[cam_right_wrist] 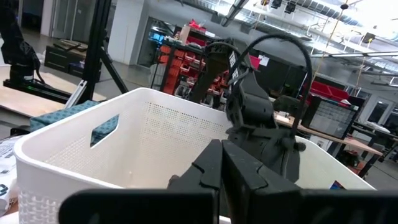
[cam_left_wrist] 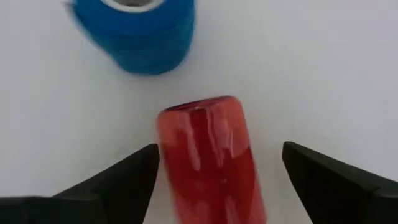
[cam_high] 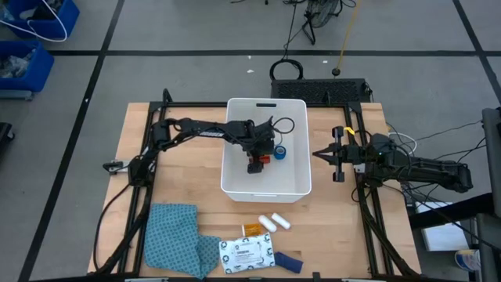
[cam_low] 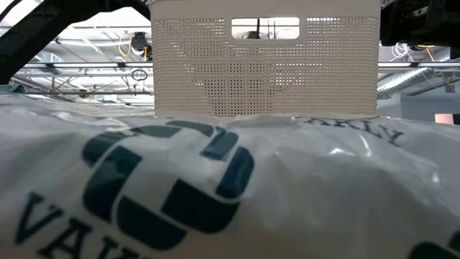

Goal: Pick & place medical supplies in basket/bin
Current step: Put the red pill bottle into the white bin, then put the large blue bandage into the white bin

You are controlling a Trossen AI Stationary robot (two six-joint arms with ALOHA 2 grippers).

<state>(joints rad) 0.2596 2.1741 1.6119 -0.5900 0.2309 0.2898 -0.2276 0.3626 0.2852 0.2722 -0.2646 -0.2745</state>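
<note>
Wooden table [cam_high: 180, 141] with the white bin [cam_high: 266, 110] sitting mid-table. Left arm reaches across the rim and points down inside it, left gripper [cam_left_wrist: 217, 171] spread wide with the red-capped bottle [cam_left_wrist: 211, 158] lying between the fingers, neither one touching it. Blue tape roll [cam_left_wrist: 140, 31] is just beside it on the bin floor. Right arm waits off to the bin's right side, right gripper [cam_high: 338, 155] closed on nothing.
</note>
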